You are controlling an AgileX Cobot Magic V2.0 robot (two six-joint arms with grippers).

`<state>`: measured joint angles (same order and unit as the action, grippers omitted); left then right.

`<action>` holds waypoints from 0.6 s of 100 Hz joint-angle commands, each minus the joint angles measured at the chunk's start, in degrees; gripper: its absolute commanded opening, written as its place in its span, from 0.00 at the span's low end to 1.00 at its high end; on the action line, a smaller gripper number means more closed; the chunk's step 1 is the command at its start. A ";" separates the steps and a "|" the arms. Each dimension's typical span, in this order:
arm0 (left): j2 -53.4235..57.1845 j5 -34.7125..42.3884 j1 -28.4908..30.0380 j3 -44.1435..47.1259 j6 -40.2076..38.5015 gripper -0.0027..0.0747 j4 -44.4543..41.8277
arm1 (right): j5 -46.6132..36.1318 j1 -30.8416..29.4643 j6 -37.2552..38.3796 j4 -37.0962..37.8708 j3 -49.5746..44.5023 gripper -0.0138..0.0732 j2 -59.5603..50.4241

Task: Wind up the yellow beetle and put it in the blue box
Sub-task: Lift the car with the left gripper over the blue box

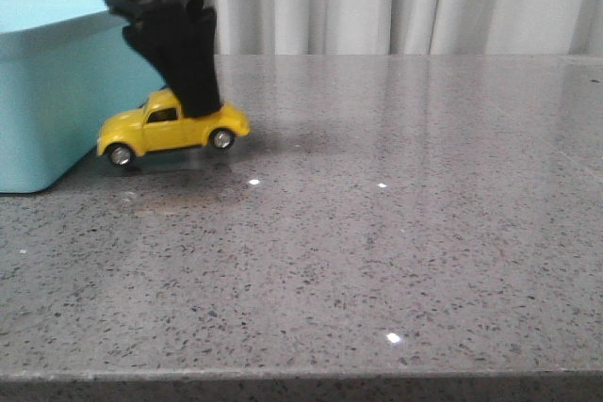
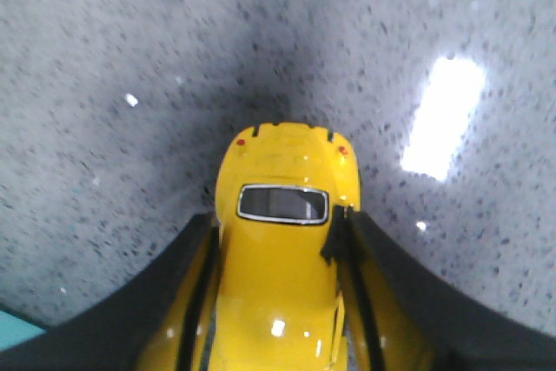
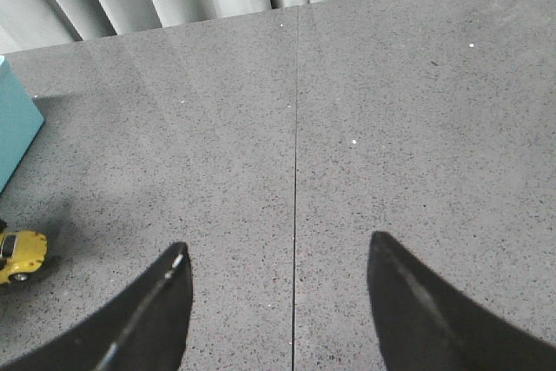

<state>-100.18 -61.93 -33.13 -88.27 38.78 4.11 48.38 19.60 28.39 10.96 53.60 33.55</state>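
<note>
Front view: low, level across table (image 1: 396, 261). Left wrist: close, straight down on yellow beetle (image 2: 282, 258). Right wrist: higher, oblique; beetle shared by all three.

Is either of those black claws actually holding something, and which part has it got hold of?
Yes: the left gripper grips the yellow beetle by its two sides, around the cabin. The right gripper is open and holds nothing.
</note>
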 commanded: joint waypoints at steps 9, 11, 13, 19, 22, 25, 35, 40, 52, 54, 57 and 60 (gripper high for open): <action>2.86 -1.27 -0.31 -7.24 -0.13 0.23 1.79 | -4.45 0.00 -0.52 0.77 1.41 0.67 0.10; 2.86 -1.87 -0.31 -8.12 -0.13 0.23 1.79 | -4.50 0.00 -0.52 0.78 1.41 0.67 0.10; 2.86 -2.30 -0.31 -9.05 -0.13 0.23 1.79 | -4.50 0.00 -0.52 0.78 1.41 0.67 0.10; 2.86 -4.43 -0.31 -11.58 -0.13 0.23 1.79 | -4.50 0.00 -0.52 0.78 1.41 0.67 0.10; 2.86 -5.50 -0.31 -13.27 -0.13 0.23 1.79 | -4.50 0.00 -0.52 0.78 1.41 0.67 0.10; 2.86 -6.97 -0.31 -14.74 -0.13 0.23 1.79 | -4.50 0.00 -0.52 0.78 1.41 0.67 0.10; 2.86 -10.42 0.07 -19.82 -0.56 0.23 1.54 | -4.50 0.00 -0.52 0.70 1.41 0.67 0.10; 3.12 -10.84 0.48 -22.10 -1.75 0.23 0.84 | -4.50 0.00 -0.52 0.70 1.41 0.67 0.10; 4.10 -10.84 1.22 -26.71 -3.43 0.23 -1.10 | -4.55 0.00 -0.52 0.57 1.41 0.67 0.10; 4.35 -10.84 1.53 -27.07 -3.45 0.23 -1.22 | -4.60 0.00 -0.52 0.59 1.41 0.67 0.10; 4.60 -10.84 2.00 -27.73 -3.45 0.23 -1.22 | -4.60 0.00 -0.52 0.59 1.41 0.67 0.10; 4.98 -10.84 2.50 -28.01 -3.55 0.23 -1.22 | -4.72 0.00 -0.52 0.59 1.41 0.67 0.10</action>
<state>-99.40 -71.89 -31.79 -112.76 36.48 3.19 48.38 19.60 28.39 10.73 53.60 33.55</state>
